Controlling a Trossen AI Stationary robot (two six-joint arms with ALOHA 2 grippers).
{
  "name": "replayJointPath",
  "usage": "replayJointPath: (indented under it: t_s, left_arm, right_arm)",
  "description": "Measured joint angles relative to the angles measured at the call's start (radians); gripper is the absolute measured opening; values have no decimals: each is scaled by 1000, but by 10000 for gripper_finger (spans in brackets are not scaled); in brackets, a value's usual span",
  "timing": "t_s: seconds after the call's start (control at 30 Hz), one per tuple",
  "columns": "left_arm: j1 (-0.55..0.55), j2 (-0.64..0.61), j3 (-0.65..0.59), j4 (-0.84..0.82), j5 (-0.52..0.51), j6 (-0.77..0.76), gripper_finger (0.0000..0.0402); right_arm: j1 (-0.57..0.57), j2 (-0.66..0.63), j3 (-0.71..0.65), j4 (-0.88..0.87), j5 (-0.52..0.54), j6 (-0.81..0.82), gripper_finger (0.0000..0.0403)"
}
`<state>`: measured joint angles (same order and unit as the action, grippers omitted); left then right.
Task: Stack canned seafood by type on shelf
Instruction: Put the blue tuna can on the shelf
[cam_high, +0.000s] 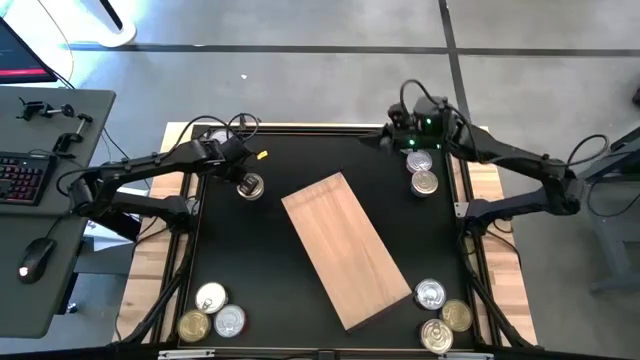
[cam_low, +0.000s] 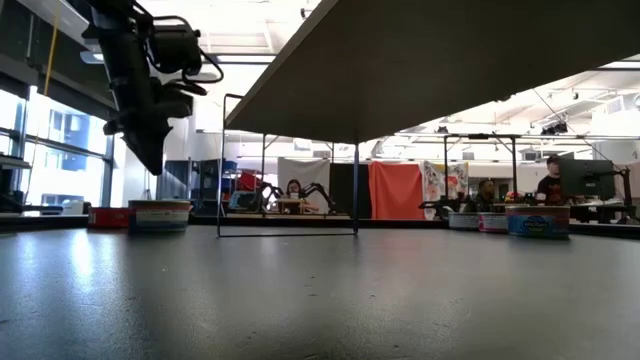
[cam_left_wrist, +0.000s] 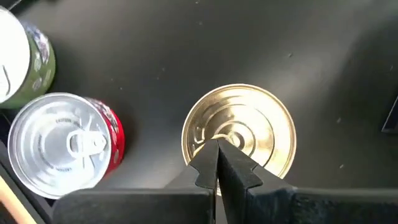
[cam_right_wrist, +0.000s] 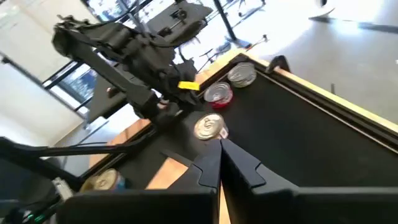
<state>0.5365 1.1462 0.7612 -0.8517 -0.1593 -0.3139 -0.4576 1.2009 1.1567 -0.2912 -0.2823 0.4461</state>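
- High view first: the shelf (cam_high: 345, 249), a light wooden board, lies slantwise across the middle of the black surface (cam_high: 290, 160), bare on top.
- Left gripper (cam_high: 243, 163) is at the far-left part of the surface, jaws clenched on nothing, right by a gold-lidded can (cam_high: 250, 186).
- Its wrist view looks straight down on a gold tin (cam_left_wrist: 239, 132) under the closed fingertips; I cannot tell whether they touch it. Beside that sit a red-sided can (cam_left_wrist: 65, 147) and a green-sided one (cam_left_wrist: 22, 59).
- Right gripper (cam_high: 400, 135) hangs at the far-right corner, jaws shut and empty, near a pair of tins (cam_high: 422, 172) lying one behind the other.
- Three more tins (cam_high: 211, 313) cluster at the near-left corner, three others (cam_high: 441, 315) at the near-right corner, all off the board.
- Low view: a dark arm (cam_low: 145, 80) hangs on the left above a can (cam_low: 159, 215); people sit at desks well behind.
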Motion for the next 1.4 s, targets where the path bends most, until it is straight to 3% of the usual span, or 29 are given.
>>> replayJointPath:
  t_s: [0.13, 0.23, 0.47, 0.77, 1.17, 1.4]
  left_arm:
    - [3, 22, 0, -21, -13, 24, 0]
    - [10, 29, 0, -72, -26, -60, 0]
    - [-36, -20, -1, -190, 71, -183, 0]
    - [-95, -21, -109, -166, 39, -380, 0]
    - [-87, -6, -224, 127, 105, -462, 0]
    - [-84, 62, -225, 335, 64, -461, 0]
  right_arm:
    - [-54, 84, 89, -61, -119, 42, 0]
    - [-79, 165, 130, -129, -169, 45, 0]
    - [-113, 274, 157, -160, -191, 26, 0]
    - [-224, 282, 157, -172, -190, 51, 0]
    - [-327, 282, 157, -168, -183, 96, 0]
    - [-330, 282, 157, -167, -175, 98, 0]
